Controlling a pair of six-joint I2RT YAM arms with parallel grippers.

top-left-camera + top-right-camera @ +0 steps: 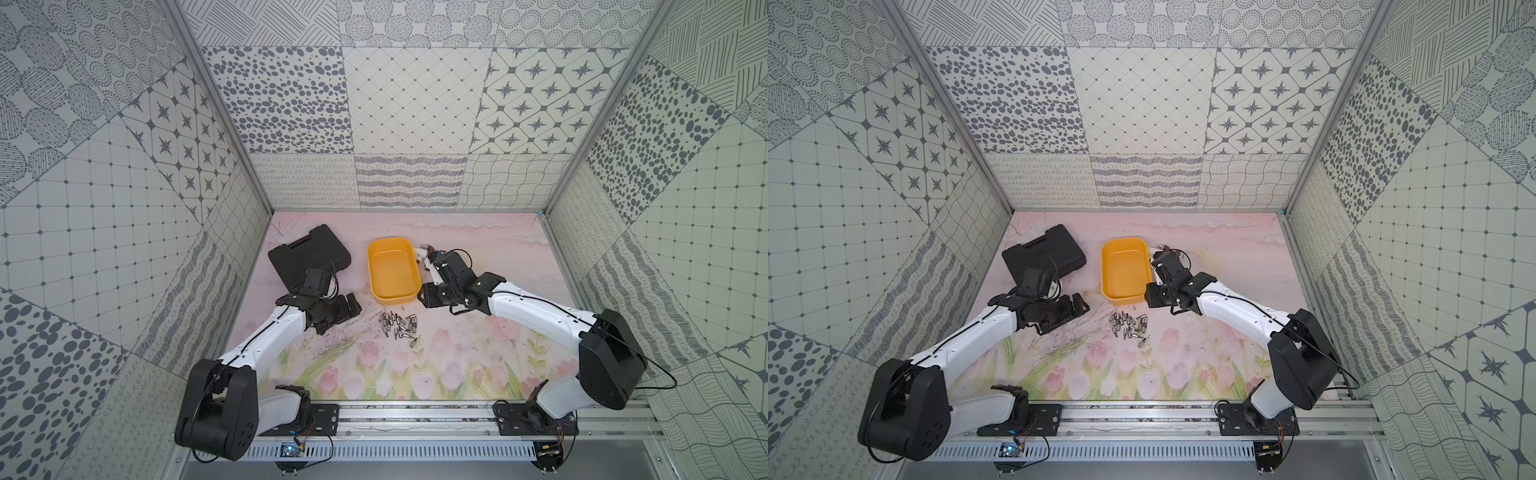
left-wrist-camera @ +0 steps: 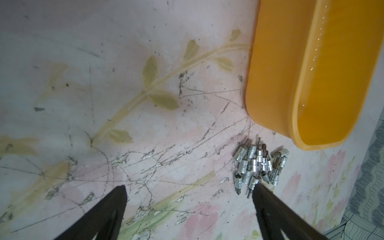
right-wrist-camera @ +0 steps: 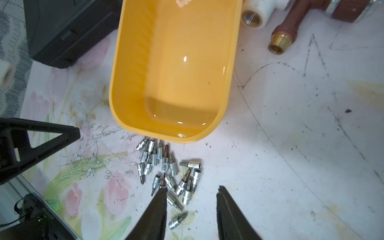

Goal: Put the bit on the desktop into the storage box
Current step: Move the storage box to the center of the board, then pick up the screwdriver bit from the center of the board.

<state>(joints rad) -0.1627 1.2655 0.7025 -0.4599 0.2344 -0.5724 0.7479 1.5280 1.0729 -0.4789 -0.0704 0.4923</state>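
Right gripper (image 3: 192,189): jaws parted, empty, by the bits (image 3: 166,166), near the box (image 3: 176,72) short end.
Left gripper (image 2: 189,186): jaws wide apart, empty, near that same end.
Bits: loose heap on the desktop (image 3: 291,124), just outside the box's short end.
Case (image 1: 307,253): beside the box's long side, apart.

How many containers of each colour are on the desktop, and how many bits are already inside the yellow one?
Yellow storage box: 1
Black tool case: 1
Bits inside the yellow box: 0; they lie heaped outside it
Total: 2 containers, 0 bits stored
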